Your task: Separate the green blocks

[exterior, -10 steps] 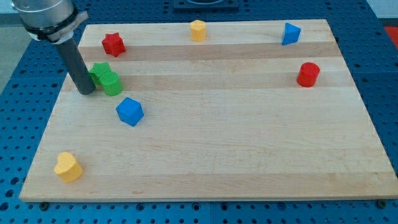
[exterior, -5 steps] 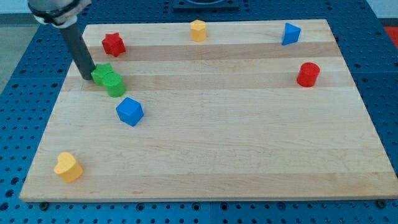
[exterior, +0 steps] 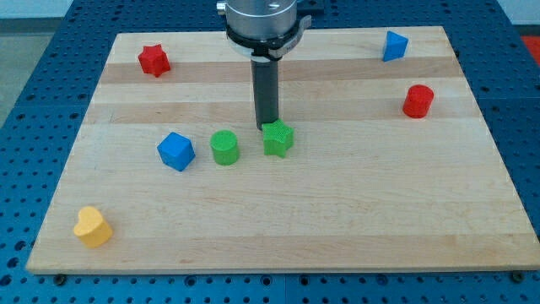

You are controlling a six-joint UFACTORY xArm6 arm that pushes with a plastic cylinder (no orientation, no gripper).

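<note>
My tip (exterior: 267, 127) touches the green star block's (exterior: 278, 138) top-left edge; the green cylinder (exterior: 224, 147) stands upright, apart on its left. I have no jaws.

There is a single view, set high beyond the near long edge of the wooden tabletop (exterior: 278, 236) and tilted down across it. It stands far enough back to take in the whole tabletop, with the blue perforated bench (exterior: 25, 169) showing around it.
</note>
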